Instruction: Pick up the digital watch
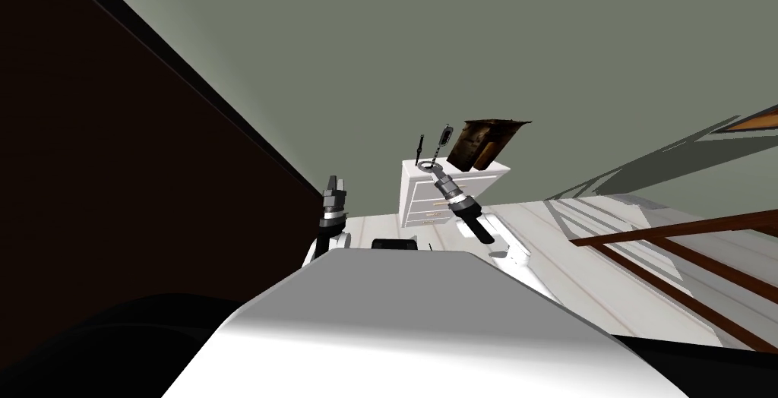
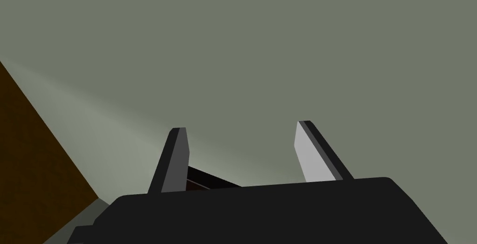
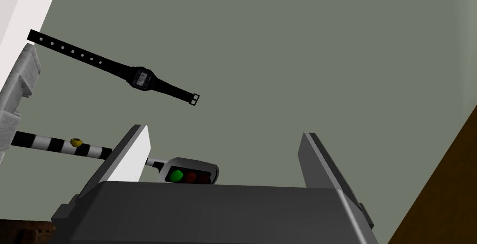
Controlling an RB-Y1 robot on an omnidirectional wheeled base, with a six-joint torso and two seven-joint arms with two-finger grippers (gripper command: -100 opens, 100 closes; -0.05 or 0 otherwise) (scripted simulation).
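The digital watch (image 3: 142, 77) is black, with a small square face and a long strap with holes. It stands on end on the white dresser (image 1: 456, 188), and the head view shows the watch (image 1: 419, 147) as a thin dark strip near the dresser top's left end. My right gripper (image 3: 223, 138) is open and empty, with the watch off to one side beyond one fingertip, apart from it. In the head view my right gripper (image 1: 428, 166) is at the dresser's top front edge. My left gripper (image 2: 240, 136) is open and empty, and is raised at the left (image 1: 335, 184).
A black-and-white striped stick with a traffic-light head (image 3: 191, 173) stands beside the watch, close to my right finger (image 3: 135, 155). A brown boxy object (image 1: 486, 143) sits on the dresser's right part. A dark wall runs along the left, and a brown railing (image 1: 684, 264) crosses at the right.
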